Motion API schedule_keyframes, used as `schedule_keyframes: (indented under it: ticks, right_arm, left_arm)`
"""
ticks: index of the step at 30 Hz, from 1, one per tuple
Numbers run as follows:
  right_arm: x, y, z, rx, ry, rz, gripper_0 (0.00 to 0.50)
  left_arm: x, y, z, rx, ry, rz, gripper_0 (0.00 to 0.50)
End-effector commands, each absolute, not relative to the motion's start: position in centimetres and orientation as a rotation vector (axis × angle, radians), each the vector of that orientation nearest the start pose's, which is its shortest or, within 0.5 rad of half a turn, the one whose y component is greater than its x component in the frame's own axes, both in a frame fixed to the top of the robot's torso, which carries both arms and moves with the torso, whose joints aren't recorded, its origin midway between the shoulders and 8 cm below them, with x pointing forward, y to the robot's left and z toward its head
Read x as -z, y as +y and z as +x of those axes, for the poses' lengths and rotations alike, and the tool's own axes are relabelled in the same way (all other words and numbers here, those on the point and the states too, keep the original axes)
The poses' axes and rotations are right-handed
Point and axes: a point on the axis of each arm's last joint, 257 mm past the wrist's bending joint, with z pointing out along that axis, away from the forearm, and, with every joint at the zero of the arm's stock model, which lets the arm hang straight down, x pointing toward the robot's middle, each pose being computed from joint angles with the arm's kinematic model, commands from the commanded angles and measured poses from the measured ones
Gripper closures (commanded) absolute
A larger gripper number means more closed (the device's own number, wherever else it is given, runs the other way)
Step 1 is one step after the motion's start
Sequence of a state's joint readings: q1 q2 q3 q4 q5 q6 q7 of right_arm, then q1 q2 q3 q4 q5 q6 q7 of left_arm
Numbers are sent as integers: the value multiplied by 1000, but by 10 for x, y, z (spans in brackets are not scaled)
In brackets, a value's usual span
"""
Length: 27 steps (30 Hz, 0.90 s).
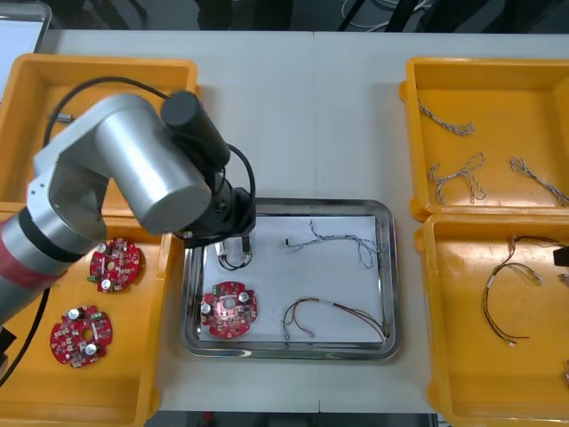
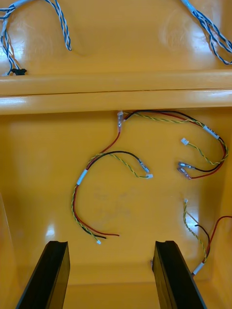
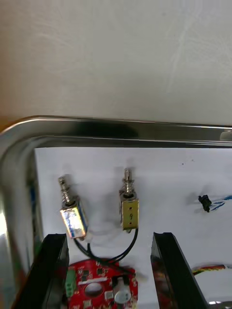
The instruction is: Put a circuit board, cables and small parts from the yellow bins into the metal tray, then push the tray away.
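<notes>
My left gripper [image 1: 234, 240] hovers open over the far-left part of the metal tray [image 1: 289, 206]. In the left wrist view its fingers [image 3: 50, 270] stand apart, and two small metal parts [image 3: 129, 210] joined by a black wire lie on the tray's white inside just beyond the tips, untouched. A red circuit board [image 1: 228, 310] lies in the tray beside them, with a blue and white cable [image 1: 333, 240] and a red and yellow cable [image 1: 333, 316]. My right gripper [image 2: 111, 244] hangs open above red and yellow cables [image 2: 96, 193] in the near right bin [image 1: 462, 356].
Two more circuit boards [image 1: 116, 264] lie in the near left bin [image 1: 133, 391]. The far right bin [image 1: 498, 80] holds twisted blue and white cables [image 1: 458, 173]. The far left bin [image 1: 36, 107] is partly covered by my left arm. Bare table lies beyond the tray.
</notes>
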<state>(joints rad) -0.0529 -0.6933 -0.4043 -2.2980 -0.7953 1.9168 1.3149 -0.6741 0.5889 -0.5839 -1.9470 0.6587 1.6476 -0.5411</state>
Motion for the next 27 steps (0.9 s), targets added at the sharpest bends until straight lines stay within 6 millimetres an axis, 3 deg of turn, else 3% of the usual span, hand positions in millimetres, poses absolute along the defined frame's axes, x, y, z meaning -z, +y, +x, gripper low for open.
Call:
schedule_keyframes:
  ticks: [1,7,11,27]
  right_arm:
    - [164,-379,345,53,2643,5,0]
    - [159,-363,341,52,2664,-138,0]
    - [153,-347,343,75,2647,-243,0]
    - [148,-228,340,65,2517,-870,0]
  left_arm:
    - [178,131,447,242,2662,-199,0]
    - [138,158,442,256,2690,-212,0]
    - [122,177,441,247,2695,-209,0]
    - [78,278,422,140,2771,-156,0]
